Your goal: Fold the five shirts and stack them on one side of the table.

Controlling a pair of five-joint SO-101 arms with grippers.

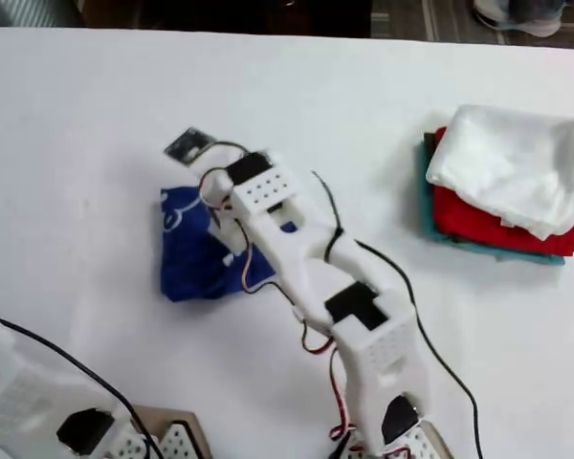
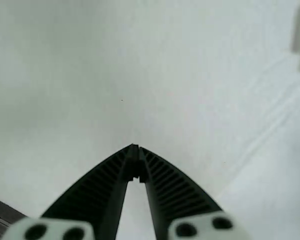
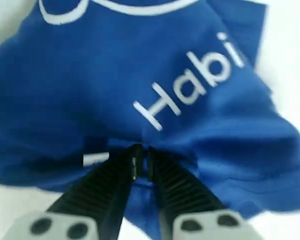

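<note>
A crumpled blue shirt (image 1: 193,251) with white print lies left of the table's middle. My right gripper (image 3: 140,154) is down on it, shut on a fold of the blue shirt (image 3: 140,75) near its edge. In the high view the right arm (image 1: 306,253) stretches from the front edge and covers the shirt's right part. At the table's right side sits a stack of folded shirts: a white one (image 1: 517,163) on top, a red one (image 1: 478,222) under it, then a teal one (image 1: 488,251). My left gripper (image 2: 135,151) is shut with nothing in it, over bare white table.
The left arm (image 1: 38,402) sits at the front left corner. The small dark board (image 1: 189,145) on a cable just beyond the blue shirt is my right wrist camera. The white table (image 1: 96,115) stretches bare at the back and left.
</note>
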